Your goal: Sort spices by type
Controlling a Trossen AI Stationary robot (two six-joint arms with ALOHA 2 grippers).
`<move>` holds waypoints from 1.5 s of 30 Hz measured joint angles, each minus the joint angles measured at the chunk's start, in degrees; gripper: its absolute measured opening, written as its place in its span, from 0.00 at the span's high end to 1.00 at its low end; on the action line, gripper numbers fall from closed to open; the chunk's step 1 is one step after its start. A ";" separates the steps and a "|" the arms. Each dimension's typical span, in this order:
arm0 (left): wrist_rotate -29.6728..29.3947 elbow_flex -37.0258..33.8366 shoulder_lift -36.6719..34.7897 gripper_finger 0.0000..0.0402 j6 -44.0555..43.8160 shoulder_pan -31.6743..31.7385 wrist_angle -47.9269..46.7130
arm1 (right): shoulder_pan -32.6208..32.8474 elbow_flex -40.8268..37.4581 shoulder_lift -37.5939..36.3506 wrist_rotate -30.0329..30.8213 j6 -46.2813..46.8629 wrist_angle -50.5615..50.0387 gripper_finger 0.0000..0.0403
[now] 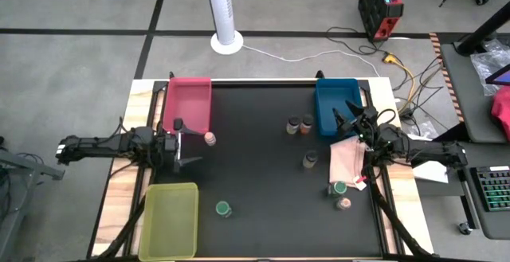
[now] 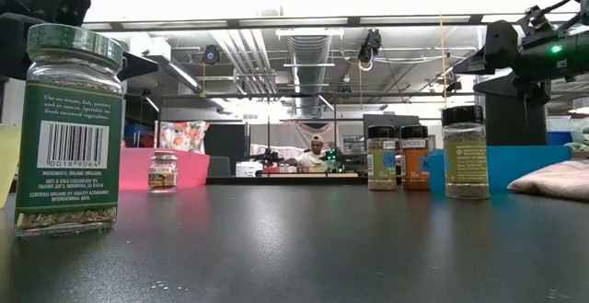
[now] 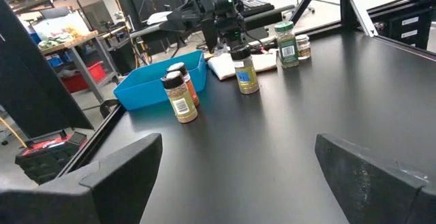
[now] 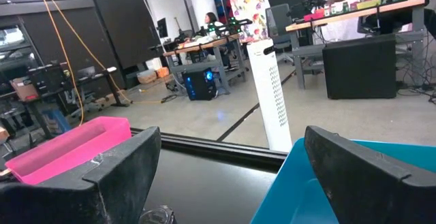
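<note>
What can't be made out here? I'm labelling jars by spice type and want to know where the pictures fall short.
- High view: the jars' labels, e.g. the pair by the blue tray, are too small to read.
- High view: the green-lidded jar sits at the pink cloth's edge; its base is partly covered.
- Low view: the pink-topped jar is too far off to read.
- Right wrist view: one jar's top is cut off by the edge.
</note>
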 joint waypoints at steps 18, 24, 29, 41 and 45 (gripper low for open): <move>0.00 -0.02 0.00 0.08 0.00 0.00 0.02 | -0.02 -0.02 0.00 0.00 0.00 -0.02 0.12; 0.00 0.00 0.01 0.08 0.00 0.01 0.00 | 0.00 -0.01 0.00 0.00 0.00 -0.01 0.12; 0.01 0.00 0.02 0.08 -0.06 0.00 1.02 | 0.00 -0.01 0.00 -0.01 0.00 0.23 0.12; -2.05 0.09 0.74 0.08 -27.88 0.06 26.34 | -0.02 7.23 4.61 -11.36 -7.01 5.68 0.12; -6.55 0.07 5.20 0.08 -28.26 0.06 29.76 | 0.00 12.63 11.03 -10.00 -7.96 5.21 0.12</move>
